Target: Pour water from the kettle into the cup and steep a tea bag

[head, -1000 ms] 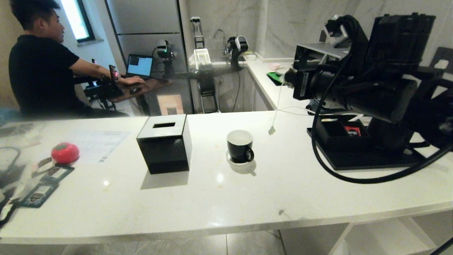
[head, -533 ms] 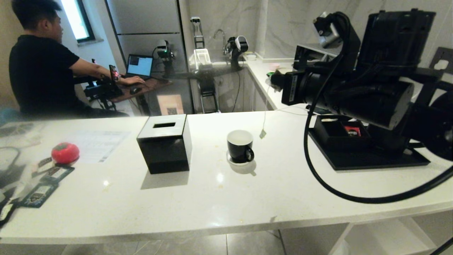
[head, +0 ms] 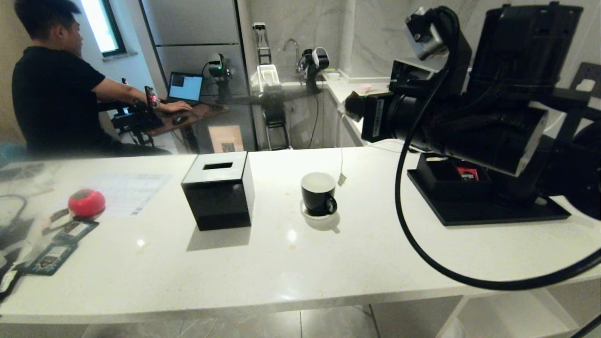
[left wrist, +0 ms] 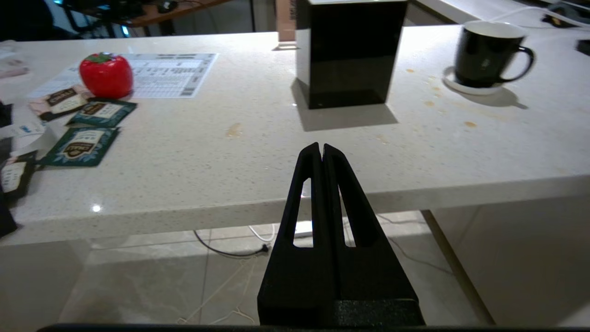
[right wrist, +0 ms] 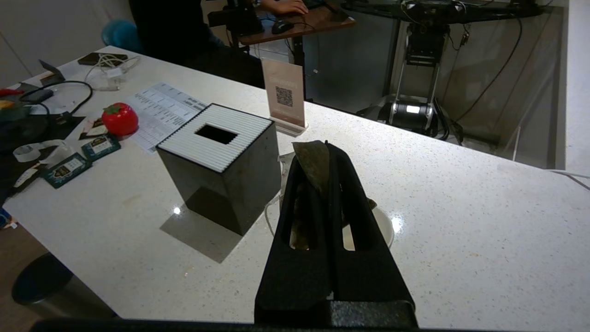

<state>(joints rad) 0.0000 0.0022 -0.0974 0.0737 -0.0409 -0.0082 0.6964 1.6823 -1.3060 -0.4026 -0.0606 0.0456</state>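
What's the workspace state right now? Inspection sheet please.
Surface: white countertop, small brown stains near the cup.
Job's things: cup on its saucer, centre; tea bag in the right gripper, its string and tag hanging beside the cup's rim; kettle not clearly seen.
Clutter: tissue box, red tomato-shaped object, sachets, printed sheet, black tray with red packet.
Grippers: right gripper shut on tea bag above the cup; left gripper shut, empty, low before the counter edge.
Cables: thick black cable looping from the right arm.
Surroundings: person seated at a desk with a laptop.
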